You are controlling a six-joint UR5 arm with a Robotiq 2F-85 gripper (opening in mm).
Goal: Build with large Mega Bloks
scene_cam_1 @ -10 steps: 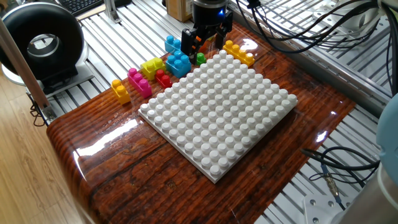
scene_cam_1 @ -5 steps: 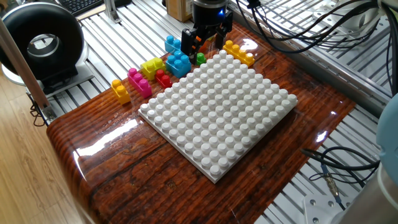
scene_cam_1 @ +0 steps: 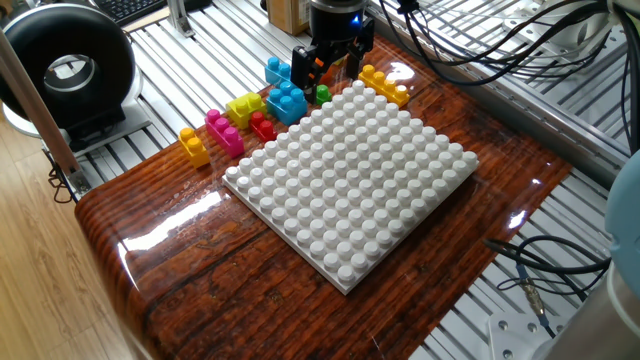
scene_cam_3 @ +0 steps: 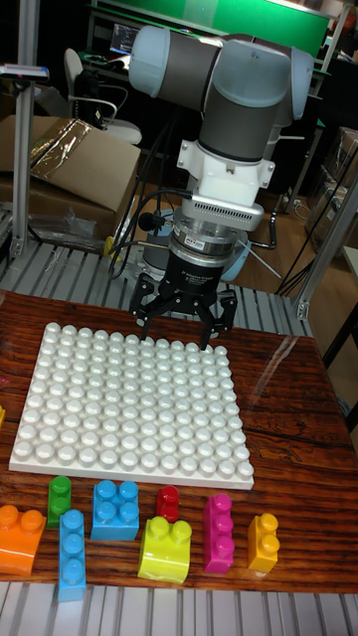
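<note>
Hovering clear of the worktop (scene_cam_3: pixel 288 397), the fingers (scene_cam_3: pixel 209 318) were spread wide with nothing between them. They hung straight down from the grey arm (scene_cam_3: pixel 239 89). In the tall fixed view they showed against the far edge of the white studded plate (scene_cam_3: pixel 129 397); in the fixed view they showed above the row of bricks. How far over the plate they stood could not be told.

No studs on the plate carried a brick. Eight bricks sat on the wood-grain worktop along one edge of the plate, the edge nearest the tall fixed camera; another yellow one sat beside a different edge.

Order of the eight in the tall fixed view, from picture left:
- orange brick (scene_cam_3: pixel 20 537), cut by the picture edge
- green brick (scene_cam_3: pixel 60 500), small, just beside the plate
- long blue brick (scene_cam_3: pixel 72 552), in front of the green one
- square blue brick (scene_cam_3: pixel 116 509), close to the plate
- red brick (scene_cam_3: pixel 168 503), small, just beside the plate edge
- lime brick (scene_cam_3: pixel 167 549), directly in front of the red one and close against it
- magenta brick (scene_cam_3: pixel 219 534), long, beside the lime one
- yellow brick (scene_cam_3: pixel 263 542), last in the row, near the plate's corner

None of the bricks was stacked on another. The fingers touched none of them.

A black ring-shaped device (scene_cam_1: pixel 65 65) stood on the slatted metal frame beyond the worktop's end, and loose cables (scene_cam_1: pixel 540 270) lay on the frame at the other side.
</note>
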